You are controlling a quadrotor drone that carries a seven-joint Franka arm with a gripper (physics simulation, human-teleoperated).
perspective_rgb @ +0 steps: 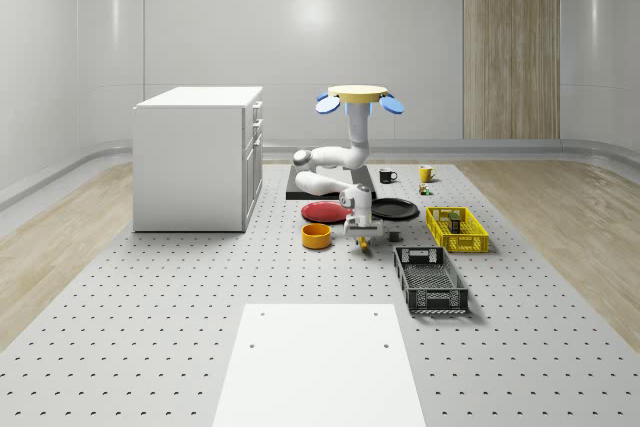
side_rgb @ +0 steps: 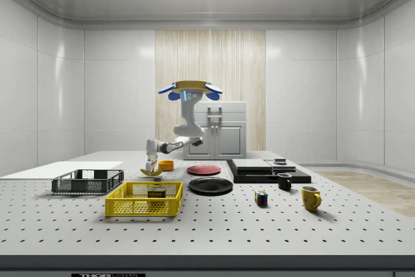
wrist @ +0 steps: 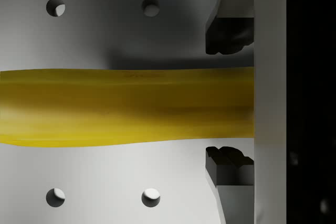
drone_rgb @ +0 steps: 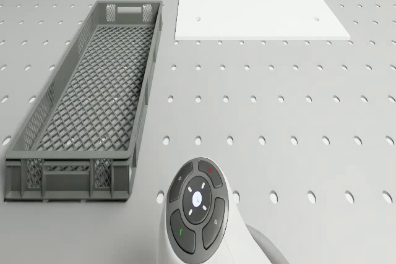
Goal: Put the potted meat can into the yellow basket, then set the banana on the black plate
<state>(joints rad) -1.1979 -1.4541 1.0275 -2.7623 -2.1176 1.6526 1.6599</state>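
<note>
The drone (perspective_rgb: 358, 97) hovers over the middle of the table, in front of the black slab (perspective_rgb: 300, 185), with its arm bent down and forward. The gripper (perspective_rgb: 362, 235) hangs low over the banana (perspective_rgb: 366, 240), between the orange bowl and the grey crate. In the wrist view the yellow banana (wrist: 126, 106) runs across between the two dark fingertips (wrist: 228, 35), which stand open with narrow gaps on either side. The potted meat can (side_rgb: 156, 193) lies inside the yellow basket (side_rgb: 144, 207). The black plate (perspective_rgb: 394, 209) is bare, just behind the gripper.
A red plate (perspective_rgb: 325, 212) and an orange bowl (perspective_rgb: 317, 236) sit beside the gripper. The long grey crate (drone_rgb: 86, 97) lies toward the table's front, near a white sheet (drone_rgb: 260, 4). A white cabinet (perspective_rgb: 198, 157) stands at the whole-scene view's left. Mugs (side_rgb: 310, 198) and a cube (side_rgb: 260, 198) stand farther off.
</note>
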